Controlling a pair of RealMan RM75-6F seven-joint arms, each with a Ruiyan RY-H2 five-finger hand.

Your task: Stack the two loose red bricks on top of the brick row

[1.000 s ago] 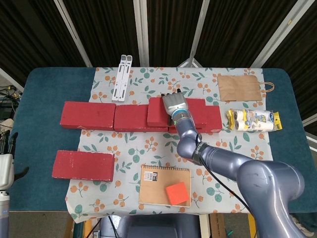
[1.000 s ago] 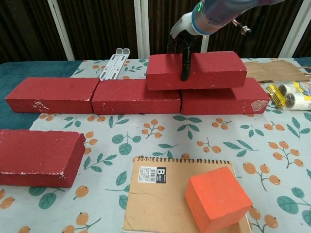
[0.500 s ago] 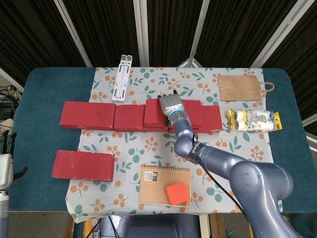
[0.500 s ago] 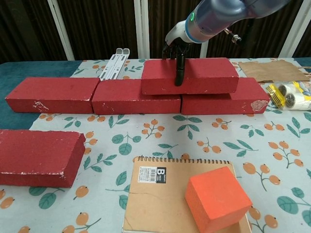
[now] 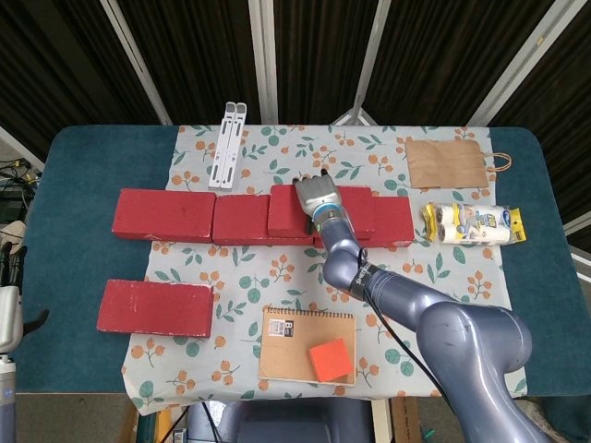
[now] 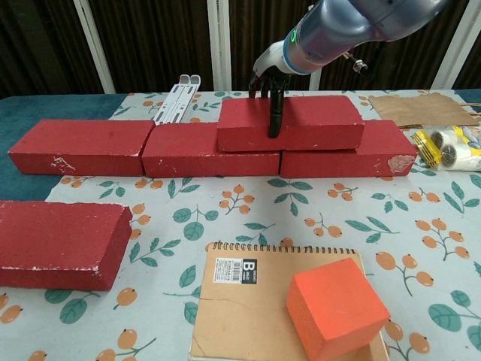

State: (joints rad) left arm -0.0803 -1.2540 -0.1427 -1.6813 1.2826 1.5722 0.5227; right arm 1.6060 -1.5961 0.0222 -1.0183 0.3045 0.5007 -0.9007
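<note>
Three red bricks form a row: left (image 5: pixel 162 214) (image 6: pixel 83 147), middle (image 5: pixel 240 221) (image 6: pixel 210 156), right (image 5: pixel 392 221) (image 6: pixel 346 159). A fourth red brick (image 5: pixel 284 210) (image 6: pixel 316 122) lies on top, across the seam between the middle and right bricks. My right hand (image 5: pixel 314 192) (image 6: pixel 269 71) grips it from above, with one finger (image 6: pixel 274 113) down its front face and the others behind. The other loose red brick (image 5: pixel 155 307) (image 6: pixel 60 242) lies flat at the near left. My left hand (image 5: pixel 7 309) shows only at the left edge, mostly cut off.
A spiral notebook (image 5: pixel 286 337) (image 6: pixel 240 308) with an orange cube (image 5: pixel 331 360) (image 6: pixel 334 304) on it lies near the front edge. A brown paper bag (image 5: pixel 447 162), a pack of rolls (image 5: pixel 473 223) and a white folding stand (image 5: pixel 227 144) sit further back.
My right hand has carried the top brick leftward and down; it now sits lower on the row and level. The left hand has hardly moved.
</note>
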